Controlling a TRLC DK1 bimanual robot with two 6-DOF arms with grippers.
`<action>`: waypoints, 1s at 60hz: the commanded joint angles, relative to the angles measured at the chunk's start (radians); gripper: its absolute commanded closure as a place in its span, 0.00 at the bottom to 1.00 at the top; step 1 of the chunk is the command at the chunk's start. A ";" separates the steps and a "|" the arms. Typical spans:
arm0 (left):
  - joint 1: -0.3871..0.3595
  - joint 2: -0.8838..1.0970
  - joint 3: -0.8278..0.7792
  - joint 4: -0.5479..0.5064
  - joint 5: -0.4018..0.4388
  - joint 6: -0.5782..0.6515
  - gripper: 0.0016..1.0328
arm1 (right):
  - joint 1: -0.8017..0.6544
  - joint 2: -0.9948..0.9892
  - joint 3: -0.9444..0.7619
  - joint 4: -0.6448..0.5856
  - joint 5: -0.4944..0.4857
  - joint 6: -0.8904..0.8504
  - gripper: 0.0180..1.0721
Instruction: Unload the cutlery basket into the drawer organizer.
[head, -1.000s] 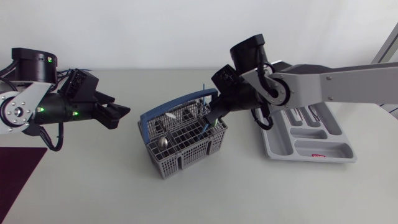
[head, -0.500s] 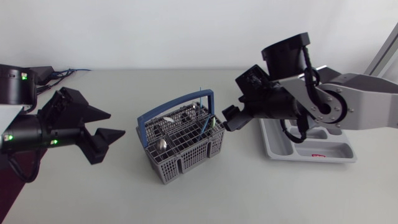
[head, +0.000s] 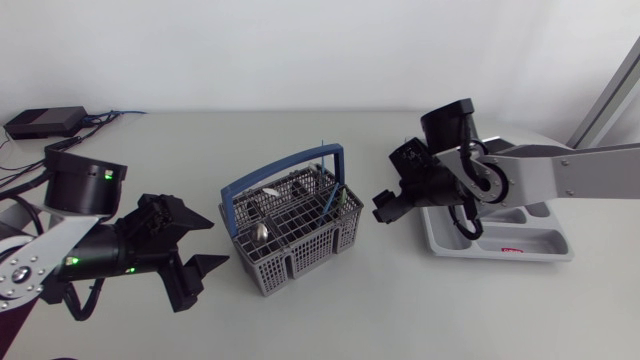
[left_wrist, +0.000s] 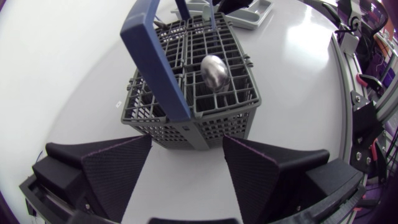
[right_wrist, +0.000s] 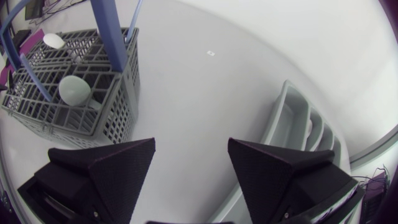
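Basket (head: 300, 255): spoons (left_wrist: 214, 71) inside | organizer (head: 500, 256): contents unclear | left end effector (head: 220, 243) spread, empty | right end effector (right_wrist: 191, 142) spread, empty

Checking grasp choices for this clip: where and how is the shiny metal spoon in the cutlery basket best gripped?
Probably by its bowl, from straight above: the spoon stands in a compartment of the basket with only that bowl showing above the rim.
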 joint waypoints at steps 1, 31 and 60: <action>0.016 0.065 -0.008 0.052 -0.003 0.005 0.09 | 0.025 0.032 0.030 0.013 -0.015 0.004 0.20; 0.085 0.377 0.153 0.295 -0.003 -0.035 0.09 | 0.132 -0.138 -0.065 -0.050 -0.110 0.019 0.20; 0.160 0.458 0.232 0.318 -0.003 -0.033 0.09 | 0.032 -0.218 -0.089 -0.058 -0.084 0.005 0.20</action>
